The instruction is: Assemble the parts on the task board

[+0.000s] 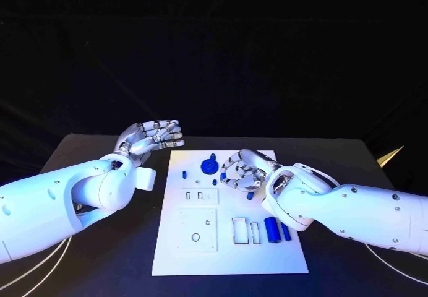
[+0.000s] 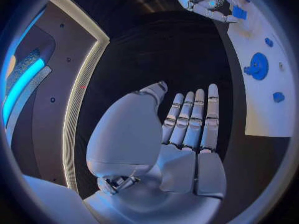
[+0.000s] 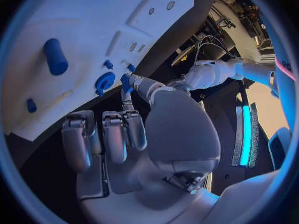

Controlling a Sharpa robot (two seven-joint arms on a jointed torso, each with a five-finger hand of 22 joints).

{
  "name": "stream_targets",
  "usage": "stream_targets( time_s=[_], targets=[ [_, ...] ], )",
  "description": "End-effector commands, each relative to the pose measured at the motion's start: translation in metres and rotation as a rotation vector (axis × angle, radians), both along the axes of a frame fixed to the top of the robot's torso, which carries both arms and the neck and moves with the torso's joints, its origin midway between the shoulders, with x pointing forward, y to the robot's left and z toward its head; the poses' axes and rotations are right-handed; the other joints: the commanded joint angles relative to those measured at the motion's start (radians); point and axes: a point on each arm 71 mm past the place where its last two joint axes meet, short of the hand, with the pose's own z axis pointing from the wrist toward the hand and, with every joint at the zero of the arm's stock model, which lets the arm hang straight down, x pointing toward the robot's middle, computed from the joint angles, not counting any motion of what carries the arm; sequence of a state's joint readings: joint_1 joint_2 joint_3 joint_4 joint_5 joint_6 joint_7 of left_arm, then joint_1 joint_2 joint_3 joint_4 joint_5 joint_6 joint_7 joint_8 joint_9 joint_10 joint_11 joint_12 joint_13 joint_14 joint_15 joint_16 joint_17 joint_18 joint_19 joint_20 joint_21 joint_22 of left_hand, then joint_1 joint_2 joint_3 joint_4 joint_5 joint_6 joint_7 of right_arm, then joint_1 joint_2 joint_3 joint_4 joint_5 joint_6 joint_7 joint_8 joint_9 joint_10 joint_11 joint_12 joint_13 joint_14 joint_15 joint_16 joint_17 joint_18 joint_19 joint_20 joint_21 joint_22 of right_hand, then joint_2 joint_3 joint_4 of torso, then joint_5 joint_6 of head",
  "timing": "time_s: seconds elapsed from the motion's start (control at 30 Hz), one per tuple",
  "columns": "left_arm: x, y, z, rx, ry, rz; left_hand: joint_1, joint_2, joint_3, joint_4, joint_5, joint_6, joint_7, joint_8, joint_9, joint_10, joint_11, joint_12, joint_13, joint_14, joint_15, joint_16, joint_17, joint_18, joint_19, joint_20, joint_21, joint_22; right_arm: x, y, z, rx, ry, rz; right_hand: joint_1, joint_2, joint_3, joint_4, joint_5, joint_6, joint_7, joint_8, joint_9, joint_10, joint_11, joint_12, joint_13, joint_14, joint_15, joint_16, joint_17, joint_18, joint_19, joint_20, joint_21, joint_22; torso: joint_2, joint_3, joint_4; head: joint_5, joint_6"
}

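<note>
The white task board [image 1: 227,260] lies in the middle of the black table. On its far end stands a blue disc [image 1: 209,165] with a small blue peg [image 1: 212,155] beyond it. Two blue cylinders [image 1: 272,229] lie by the slots near the board's right edge. My right hand [image 1: 242,172] hovers over the far right part of the board and pinches a small blue part [image 3: 124,80] between thumb and a fingertip, close to the blue disc [image 3: 104,80]. My left hand [image 1: 151,137] is raised off the board's far left corner, fingers apart [image 2: 190,122], holding nothing.
A raised white plate [image 1: 196,229] with holes and a smaller slotted plate [image 1: 201,196] occupy the board's left half. Rectangular slots [image 1: 240,230] sit beside the cylinders. Another small blue piece [image 1: 185,175] stands left of the disc. Black table [image 1: 98,272] surrounds the board.
</note>
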State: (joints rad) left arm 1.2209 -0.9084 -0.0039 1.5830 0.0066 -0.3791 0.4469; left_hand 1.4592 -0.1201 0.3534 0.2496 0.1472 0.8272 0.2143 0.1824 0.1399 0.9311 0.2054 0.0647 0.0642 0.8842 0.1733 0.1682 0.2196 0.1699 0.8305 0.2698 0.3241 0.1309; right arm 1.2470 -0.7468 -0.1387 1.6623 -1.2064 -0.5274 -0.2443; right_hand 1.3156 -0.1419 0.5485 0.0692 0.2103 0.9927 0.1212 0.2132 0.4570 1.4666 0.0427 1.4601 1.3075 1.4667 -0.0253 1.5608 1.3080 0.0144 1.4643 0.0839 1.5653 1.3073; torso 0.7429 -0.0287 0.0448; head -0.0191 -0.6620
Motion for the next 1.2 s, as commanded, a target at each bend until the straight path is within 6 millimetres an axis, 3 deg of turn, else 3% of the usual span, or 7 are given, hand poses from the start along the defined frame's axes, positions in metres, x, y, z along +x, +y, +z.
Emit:
stream_targets(
  time_s=[0.03,0.43,1.2],
  targets=[
    [0.000,-0.003,0.001,-0.010,-0.005,-0.020,-0.004,-0.006,0.004,0.000,-0.004,-0.006,0.030,-0.003,-0.002,-0.008,0.001,-0.003,-0.001,-0.005,-0.001,-0.006,0.001,0.011,-0.004,0.001,0.006,-0.001,-0.003,0.009,-0.004,-0.061,0.005,-0.015,-0.009,0.000,0.001,0.000,-0.007,-0.008,-0.002,0.055,0.051,0.005,-0.004,-0.006,0.153,0.096,-0.004,-0.001,0.229,-0.014,0.106,-0.006,0.006,0.263,-0.002,-0.0018,-0.0002,0.008,-0.007],
    [0.000,-0.006,0.001,-0.010,-0.002,-0.024,-0.005,-0.006,0.004,0.000,-0.004,-0.007,0.031,-0.004,-0.002,-0.009,0.002,-0.003,-0.001,-0.006,-0.001,-0.007,0.002,0.011,-0.005,0.002,0.007,-0.001,-0.012,0.043,-0.022,-0.098,-0.006,0.009,-0.013,-0.002,0.000,0.000,-0.009,-0.008,-0.003,0.056,0.052,0.005,-0.004,-0.006,0.154,0.097,-0.004,-0.001,0.229,-0.014,0.106,-0.006,0.006,0.263,0.000,-0.0013,-0.0002,0.012,-0.009],
    [-0.001,-0.006,0.001,-0.010,-0.001,-0.026,-0.006,-0.006,0.005,0.000,-0.004,-0.007,0.031,-0.004,-0.002,-0.009,0.002,-0.002,-0.001,-0.006,-0.001,-0.007,0.002,0.011,-0.005,0.002,0.007,-0.001,-0.017,0.060,-0.038,-0.135,-0.014,0.029,-0.031,-0.016,-0.006,0.002,-0.011,-0.013,-0.002,0.059,0.053,0.006,-0.004,-0.006,0.154,0.097,-0.004,0.000,0.232,-0.014,0.106,-0.007,0.006,0.263,0.001,-0.0002,-0.0008,0.021,-0.021]
  ],
)
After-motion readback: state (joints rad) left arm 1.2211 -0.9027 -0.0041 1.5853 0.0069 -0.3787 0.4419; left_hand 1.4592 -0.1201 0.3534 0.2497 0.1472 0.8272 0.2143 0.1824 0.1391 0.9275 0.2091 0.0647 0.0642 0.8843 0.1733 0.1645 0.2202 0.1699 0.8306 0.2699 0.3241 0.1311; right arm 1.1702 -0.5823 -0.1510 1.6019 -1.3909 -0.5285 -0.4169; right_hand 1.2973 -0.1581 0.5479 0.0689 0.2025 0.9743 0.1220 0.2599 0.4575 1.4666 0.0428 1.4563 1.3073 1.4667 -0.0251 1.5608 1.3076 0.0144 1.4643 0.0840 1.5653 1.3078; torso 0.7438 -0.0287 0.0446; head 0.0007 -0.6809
